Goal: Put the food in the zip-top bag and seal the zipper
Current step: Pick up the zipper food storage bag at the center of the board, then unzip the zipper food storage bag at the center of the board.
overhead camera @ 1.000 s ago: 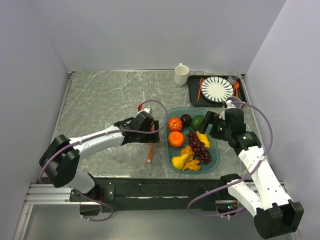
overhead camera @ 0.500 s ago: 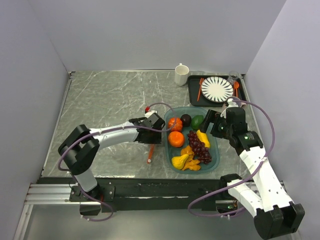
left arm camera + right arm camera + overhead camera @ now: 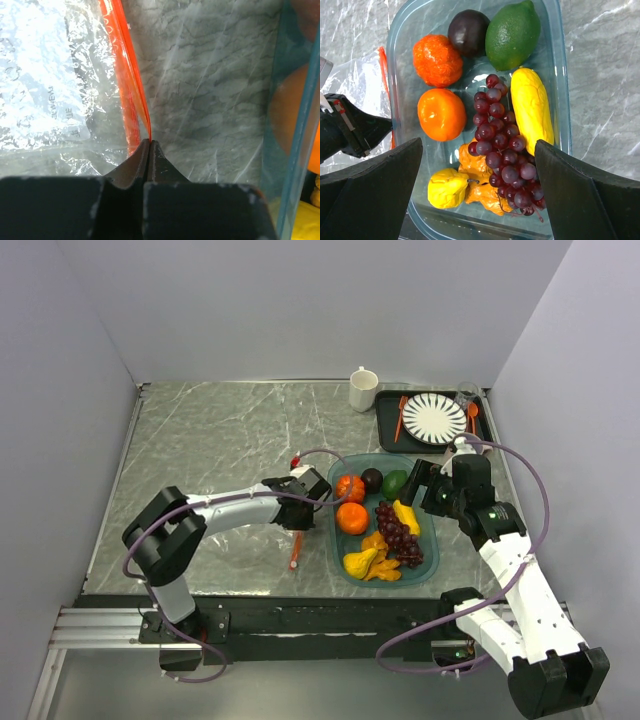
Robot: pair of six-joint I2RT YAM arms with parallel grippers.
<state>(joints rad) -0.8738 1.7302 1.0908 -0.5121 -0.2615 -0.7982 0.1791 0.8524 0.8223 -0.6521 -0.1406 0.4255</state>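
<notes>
Change, left hand [image 3: 300,498]: since a second ago it has been lowered, close to the teal tray [image 3: 332,530], and its fingers have been brought from spread to clenched.
Change, right hand [image 3: 428,486]: nothing is altered; it is kept above the tray with its fingers spread wide.
Left hand grip: the zipper [image 3: 126,75] is pinched between the closed fingertips, and the orange-red strip runs away from them.
Zip-top bag [image 3: 45,85]: laid flat on the worktop [image 3: 210,75], just left of the tray, with its zipper edge at the left hand.
Food [image 3: 502,150]: held in the tray below the right hand and apart from the bag. Two orange rounds, a plum, a green fruit, grapes and yellow pieces are seen.
Hard to make out: from above the clear bag is barely traced and partly covered by the left hand. Whether its mouth is open cannot be told.
</notes>
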